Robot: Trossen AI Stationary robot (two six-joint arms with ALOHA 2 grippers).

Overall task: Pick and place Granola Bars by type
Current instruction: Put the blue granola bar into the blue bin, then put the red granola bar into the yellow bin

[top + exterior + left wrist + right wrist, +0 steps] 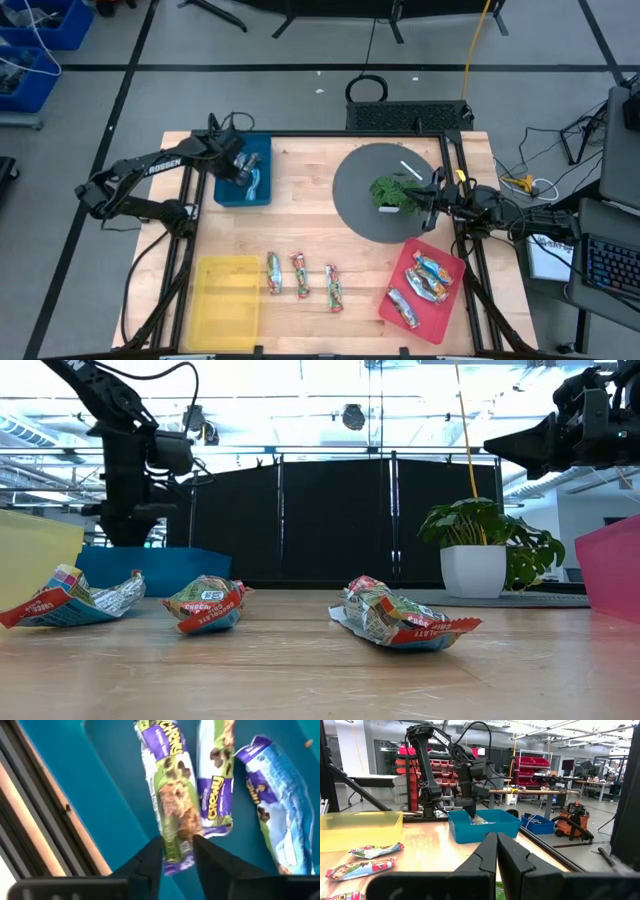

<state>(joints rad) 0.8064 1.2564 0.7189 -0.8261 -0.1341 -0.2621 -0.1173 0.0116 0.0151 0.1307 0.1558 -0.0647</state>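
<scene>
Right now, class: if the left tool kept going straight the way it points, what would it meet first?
The left tool points down into the blue tray, fingers astride a green-purple granola bar. It would likely press that bar first, then the tray floor.

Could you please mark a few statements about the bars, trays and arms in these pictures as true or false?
1. The left pincer is over the blue tray, shut on a green-purple bar. True.
2. The yellow tray holds three bars. False: it holds none; the three red-green bars lie on the wooden table beside it.
3. The red tray holds silver-orange bars. True.
4. The right pincer is shut on a bar. False: it is shut with nothing between its fingers.
5. The potted plant stands on the blue tray. False: it stands on the round grey mat.
</scene>
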